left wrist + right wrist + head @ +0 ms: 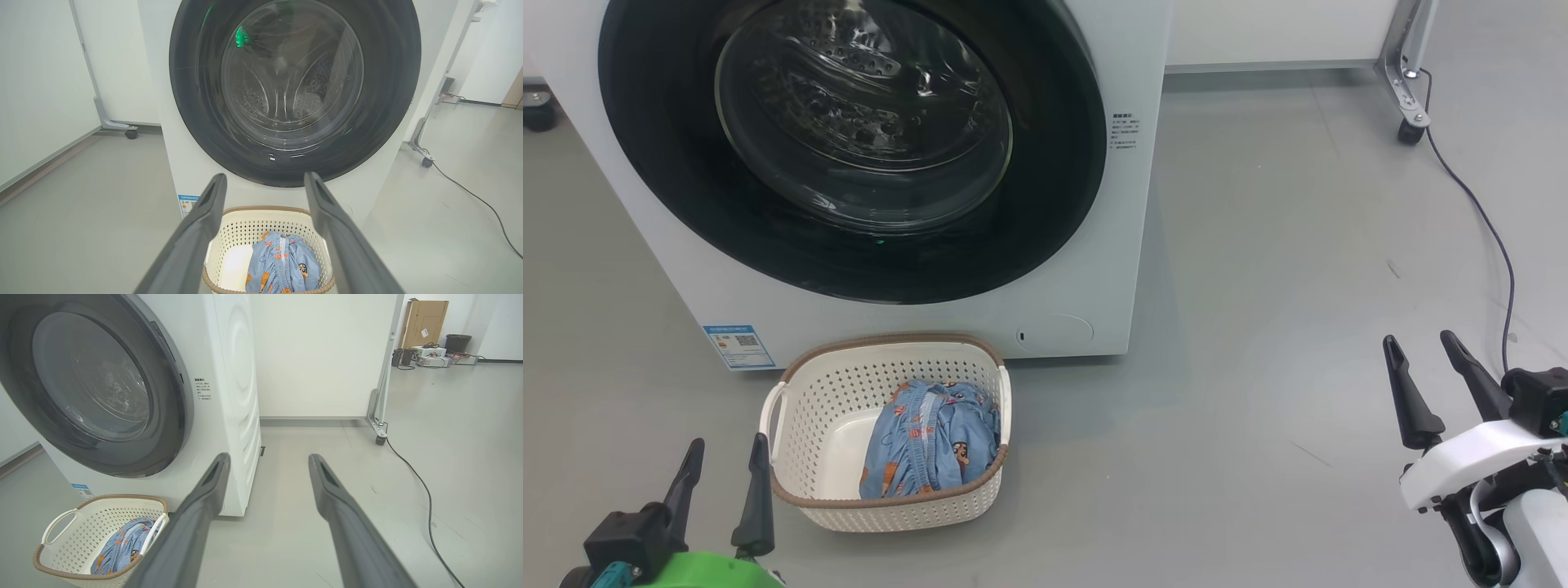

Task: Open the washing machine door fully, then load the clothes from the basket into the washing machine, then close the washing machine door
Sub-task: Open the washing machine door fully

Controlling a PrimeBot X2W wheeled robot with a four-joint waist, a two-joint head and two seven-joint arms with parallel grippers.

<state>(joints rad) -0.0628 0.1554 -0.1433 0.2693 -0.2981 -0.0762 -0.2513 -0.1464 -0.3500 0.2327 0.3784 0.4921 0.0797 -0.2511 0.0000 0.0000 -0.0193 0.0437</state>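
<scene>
The white washing machine (1094,245) stands ahead with its round black-rimmed door (849,147) shut flat against the front. On the floor before it sits the cream basket (809,408) holding the light blue printed clothes (931,441). My left gripper (725,461) is open and empty, low at the basket's left side. My right gripper (1419,347) is open and empty, far off to the basket's right above bare floor. The left wrist view looks straight at the door (294,85) and the clothes (282,265); the right wrist view has the basket (61,543) at lower left.
A black cable (1478,212) runs across the grey floor at the right from a wheeled metal stand (1409,98). A white wall panel lies behind the machine. Boxes and a bin (457,343) stand far off in the room.
</scene>
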